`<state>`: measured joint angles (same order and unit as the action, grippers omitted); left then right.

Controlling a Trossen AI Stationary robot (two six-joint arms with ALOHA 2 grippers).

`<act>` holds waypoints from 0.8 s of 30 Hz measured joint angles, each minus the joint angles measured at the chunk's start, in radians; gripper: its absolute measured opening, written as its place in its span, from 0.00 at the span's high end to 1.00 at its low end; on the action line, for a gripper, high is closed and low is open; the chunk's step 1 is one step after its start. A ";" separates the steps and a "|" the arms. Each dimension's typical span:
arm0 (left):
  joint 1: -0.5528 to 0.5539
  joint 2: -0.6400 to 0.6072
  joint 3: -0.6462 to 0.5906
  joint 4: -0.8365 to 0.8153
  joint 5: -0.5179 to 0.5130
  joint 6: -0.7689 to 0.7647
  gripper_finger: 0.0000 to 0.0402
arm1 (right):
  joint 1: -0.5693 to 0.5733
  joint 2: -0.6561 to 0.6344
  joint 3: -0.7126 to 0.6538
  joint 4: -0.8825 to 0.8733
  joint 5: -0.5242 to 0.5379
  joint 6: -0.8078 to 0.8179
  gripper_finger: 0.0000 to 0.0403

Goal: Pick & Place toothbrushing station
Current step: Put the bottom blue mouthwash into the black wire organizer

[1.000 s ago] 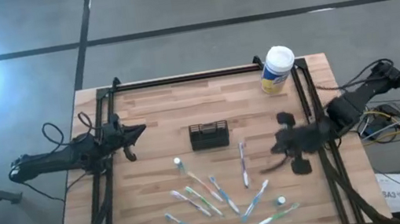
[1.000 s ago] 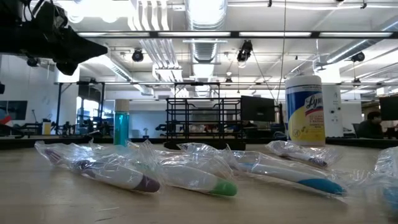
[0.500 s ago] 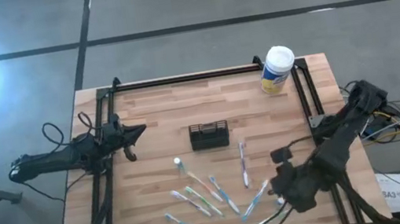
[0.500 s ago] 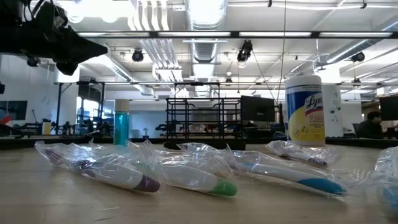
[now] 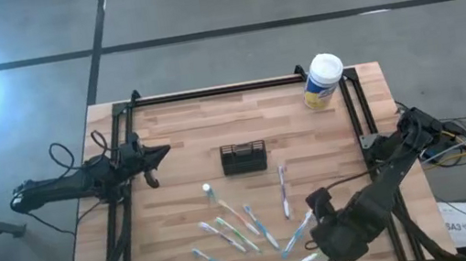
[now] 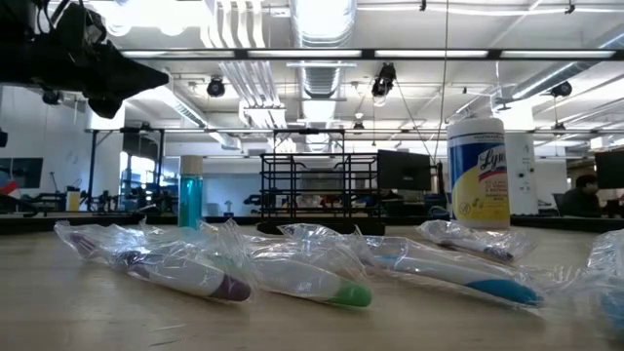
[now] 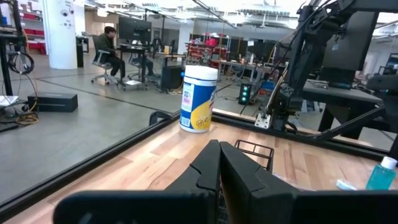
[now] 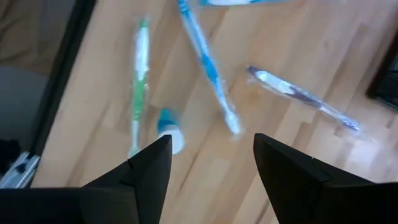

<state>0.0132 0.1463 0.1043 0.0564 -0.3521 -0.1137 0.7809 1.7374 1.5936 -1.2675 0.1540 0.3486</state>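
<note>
The table [image 5: 180, 212] is pale, matt planked wood. Beside the yellow canister [image 6: 478, 174], toothbrushes [image 6: 292, 273] lie in glossy, crinkled clear plastic wrappers.

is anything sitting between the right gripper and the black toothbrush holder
Yes. The right gripper, fingers open, hangs over the wrapped toothbrushes at the table's near right. The black holder stands mid-table beyond them, with a purple toothbrush lying along that line. All lie flat.

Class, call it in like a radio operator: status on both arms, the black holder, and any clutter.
Left end effector shut, parked at table's left edge. Right end effector open above wrapped toothbrushes. Toothbrushing station untouched mid-table. Nothing blocking it.
</note>
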 joint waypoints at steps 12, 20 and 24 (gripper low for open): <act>0.000 0.000 0.000 -0.039 0.003 -0.026 0.97 | 0.051 0.035 -0.054 0.078 0.006 -0.024 0.39; 0.000 0.000 0.000 -0.039 0.003 -0.026 0.97 | 0.079 0.038 -0.131 0.125 0.020 -0.029 0.40; 0.000 0.000 -0.001 -0.040 0.003 -0.026 0.97 | 0.079 0.038 -0.148 0.147 0.027 -0.062 0.40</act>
<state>0.0132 0.1463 0.1032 0.0165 -0.3489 -0.1394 0.8601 1.7756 1.4453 -1.1203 0.1810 0.2865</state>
